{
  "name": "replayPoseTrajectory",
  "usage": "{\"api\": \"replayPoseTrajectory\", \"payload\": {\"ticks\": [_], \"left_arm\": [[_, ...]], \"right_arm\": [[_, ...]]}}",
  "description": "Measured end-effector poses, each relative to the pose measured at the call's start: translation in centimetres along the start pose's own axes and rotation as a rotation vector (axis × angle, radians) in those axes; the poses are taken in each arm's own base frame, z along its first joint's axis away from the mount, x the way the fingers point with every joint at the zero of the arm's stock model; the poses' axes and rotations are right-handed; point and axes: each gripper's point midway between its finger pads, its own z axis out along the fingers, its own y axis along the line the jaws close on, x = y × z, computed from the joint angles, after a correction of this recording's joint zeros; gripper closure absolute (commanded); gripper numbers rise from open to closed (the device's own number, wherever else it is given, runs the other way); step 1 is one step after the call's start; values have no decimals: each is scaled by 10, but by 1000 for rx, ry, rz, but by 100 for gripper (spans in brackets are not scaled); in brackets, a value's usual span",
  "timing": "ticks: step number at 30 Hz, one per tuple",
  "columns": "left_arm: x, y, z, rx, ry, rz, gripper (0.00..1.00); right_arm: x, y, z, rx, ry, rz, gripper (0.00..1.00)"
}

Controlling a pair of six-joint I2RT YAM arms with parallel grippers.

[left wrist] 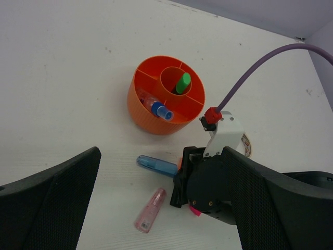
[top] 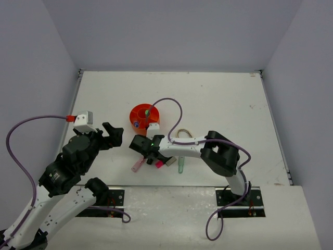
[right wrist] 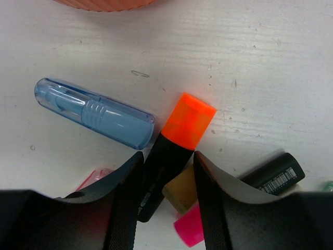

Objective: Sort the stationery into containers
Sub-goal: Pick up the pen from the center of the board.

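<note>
The orange organiser (top: 144, 117) stands mid-table, and in the left wrist view (left wrist: 151, 117) it holds a green highlighter (left wrist: 182, 83) in its central well and a blue-capped piece (left wrist: 158, 110) in an outer compartment. My right gripper (top: 142, 146) is low on the table just in front of it. In the right wrist view it (right wrist: 167, 161) is part open around the black body of an orange-ended highlighter (right wrist: 179, 138). A blue capsule (right wrist: 93, 112), a tan block (right wrist: 182, 194) and a pink end (right wrist: 190, 229) lie against it. My left gripper (top: 115, 134) is open and empty, raised to the left.
A pink capsule (left wrist: 150, 211) lies in front of the right gripper. A beige tape ring (top: 183, 135) and a green capsule (top: 181, 165) lie beside the right arm. Another black highlighter (right wrist: 273, 172) lies to the right of the jaws. Walls enclose the table on three sides.
</note>
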Motion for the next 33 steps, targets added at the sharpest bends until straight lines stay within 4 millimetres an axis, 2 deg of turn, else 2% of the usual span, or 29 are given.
{"api": "replayPoseTrajectory", "payload": {"ticks": [14,22,27,33], "left_arm": [[-2,0,-3,7,-12,-7,0],[-3,0,-3,9,-14,-8,0],[-3,0,-3,9,-14,-8,0],[-3,0,-3,9,-14,-8,0]], "right_arm": [[2,1,7,9,13,10,55],[3,-3,7,8,1,57,67],[5,-6,4,4,0,94,71],[4,-6,4,7,-2,110,84]]}}
